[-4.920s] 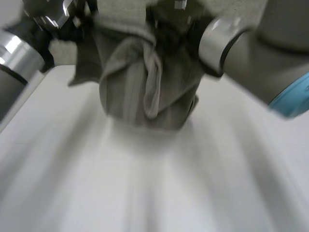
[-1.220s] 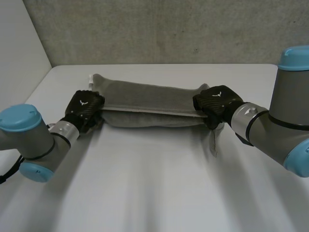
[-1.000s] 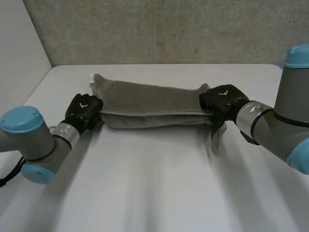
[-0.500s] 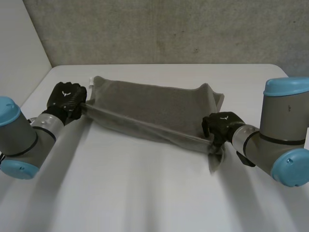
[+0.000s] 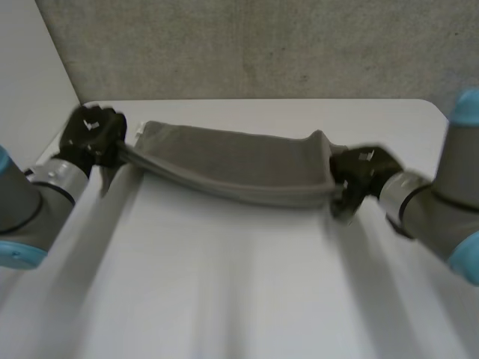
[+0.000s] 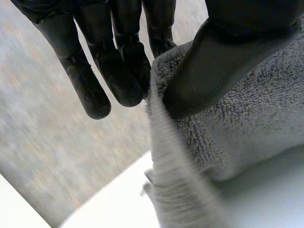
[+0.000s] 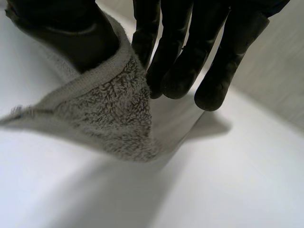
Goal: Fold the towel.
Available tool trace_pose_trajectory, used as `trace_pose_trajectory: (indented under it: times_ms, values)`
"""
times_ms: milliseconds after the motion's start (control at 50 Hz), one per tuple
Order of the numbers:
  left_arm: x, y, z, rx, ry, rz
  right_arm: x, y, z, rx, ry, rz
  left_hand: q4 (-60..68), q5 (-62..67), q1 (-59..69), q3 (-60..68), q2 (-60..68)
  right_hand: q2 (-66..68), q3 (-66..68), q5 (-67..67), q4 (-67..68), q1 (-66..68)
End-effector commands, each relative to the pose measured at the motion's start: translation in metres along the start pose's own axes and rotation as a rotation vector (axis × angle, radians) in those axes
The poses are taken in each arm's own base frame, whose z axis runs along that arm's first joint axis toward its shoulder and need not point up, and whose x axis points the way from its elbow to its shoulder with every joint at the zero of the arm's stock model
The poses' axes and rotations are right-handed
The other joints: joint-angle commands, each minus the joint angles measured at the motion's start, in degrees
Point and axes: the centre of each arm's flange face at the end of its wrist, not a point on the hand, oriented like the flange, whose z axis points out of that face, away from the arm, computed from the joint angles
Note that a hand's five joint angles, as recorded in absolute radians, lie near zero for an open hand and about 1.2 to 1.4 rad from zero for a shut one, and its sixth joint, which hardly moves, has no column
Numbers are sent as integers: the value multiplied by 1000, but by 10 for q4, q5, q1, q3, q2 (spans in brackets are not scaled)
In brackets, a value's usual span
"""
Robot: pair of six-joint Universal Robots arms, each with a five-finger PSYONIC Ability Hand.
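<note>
The near edge of a grey towel (image 5: 239, 164) hangs stretched between my two hands above the white table (image 5: 239, 284), folded lengthwise and sagging in the middle. My left hand (image 5: 91, 136) pinches the towel's left end; in the left wrist view the thumb (image 6: 223, 57) presses the terry cloth (image 6: 247, 118) against the fingers (image 6: 114, 61). My right hand (image 5: 361, 173) holds the right end; in the right wrist view the thumb (image 7: 80, 33) clamps the towel's hemmed edge (image 7: 104, 109) against the fingers (image 7: 185, 52), and a loose corner hangs below it.
A grey wall (image 5: 262, 45) stands behind the table's far edge. The table's left edge runs close to my left arm (image 5: 30, 202). Bare white tabletop lies in front of the towel.
Both hands have lowered the towel ends and pulled them apart; the left went down and left, the right swung down to the right. The towel's near edge now hangs more level.
</note>
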Motion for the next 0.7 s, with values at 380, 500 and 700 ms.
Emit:
trace_pose_trajectory:
  times_ms: [380, 500, 700]
  values:
    - [-39, -180, -49, 321, 0, 16, 68, -139, -66, 179, 227, -370, 22, 70, 92, 38, 41, 50, 37, 36, 34, 48]
    - [-37, -111, -13, 146, 32, -49, 66, -124, -40, 132, 208, -363, 22, 70, 92, 38, 41, 50, 37, 36, 34, 48]
    - [-39, -35, 62, 54, 58, -88, 61, -112, 52, 272, 249, -395, 22, 70, 92, 38, 41, 50, 37, 36, 34, 48]
